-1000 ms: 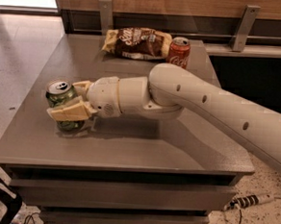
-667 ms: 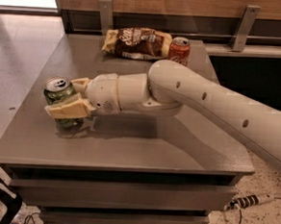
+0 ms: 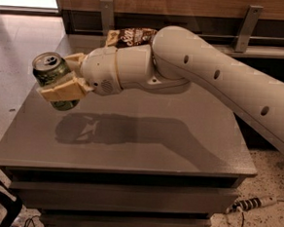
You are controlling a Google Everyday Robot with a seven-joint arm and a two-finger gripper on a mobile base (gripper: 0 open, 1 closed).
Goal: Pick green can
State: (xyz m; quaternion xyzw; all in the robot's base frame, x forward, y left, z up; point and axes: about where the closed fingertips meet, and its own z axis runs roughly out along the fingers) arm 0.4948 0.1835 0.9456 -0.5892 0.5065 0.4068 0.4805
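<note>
You've got the gripper (image 3: 62, 76) clamped on the green can (image 3: 49, 71), fingers closed against its sides, can tilted and in the air above the table's (image 3: 144, 154) left edge, w/ its shadow on the top below. The arm (image 3: 222, 82) crosses over the table from the right. Chip bag (image 3: 132, 36) sits at the table's back, partly behind the arm. Power strip (image 3: 252, 204) on the floor right of the table.

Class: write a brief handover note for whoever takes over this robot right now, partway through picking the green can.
Tool: shut on the green can, out over the table's left side as the camera sees it.
Green can: gripped round its body, tilted, clear of the tabletop.
Done: grasp made, can off the table.
Left: probably only to hold firm and carry it away.
</note>
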